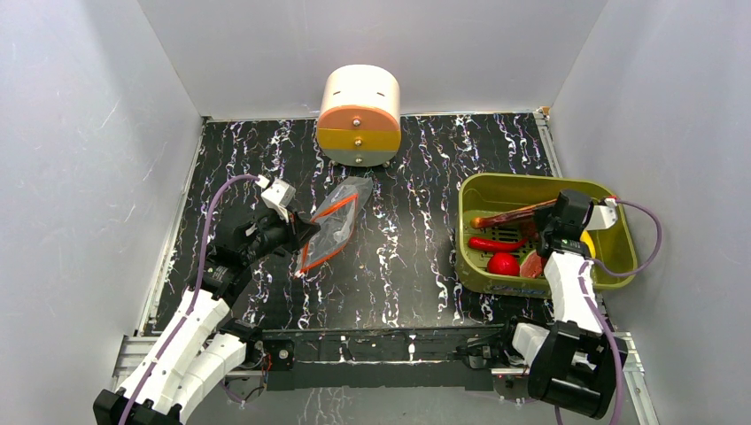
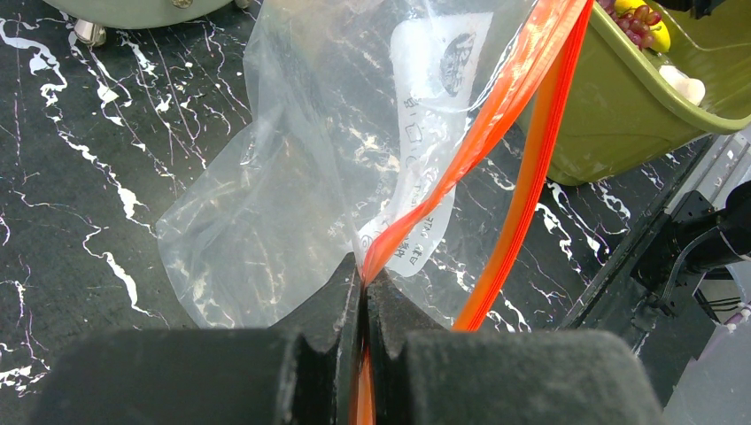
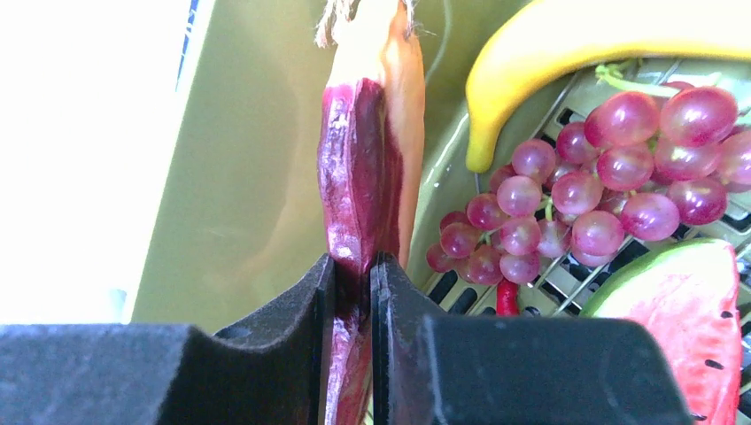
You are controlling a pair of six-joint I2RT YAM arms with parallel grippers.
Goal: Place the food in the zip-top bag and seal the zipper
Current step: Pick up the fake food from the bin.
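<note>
The clear zip-top bag [image 1: 341,221] hangs above the black marbled table, its mouth held open. My left gripper [image 1: 299,235] is shut on one side of the orange-red zipper strip [image 2: 496,115], pinching it at the fingertips [image 2: 363,276]; the bag [image 2: 292,159] hangs beyond them. The slider tab is not visible. My right gripper [image 1: 542,232] is inside the olive-green bin [image 1: 496,182], shut on the reddish-brown sausage [image 3: 359,159], which also shows in the top view [image 1: 512,215]. A red chili [image 1: 490,243], a red round fruit [image 1: 503,264], a pinkish slice [image 1: 532,266] and a banana [image 3: 576,44] lie in the bin.
A round white, orange and yellow drawer unit [image 1: 359,115] stands at the back centre. Purple grapes [image 3: 602,168] and a watermelon slice [image 3: 682,310] also lie in the bin. Grey walls enclose the table on three sides.
</note>
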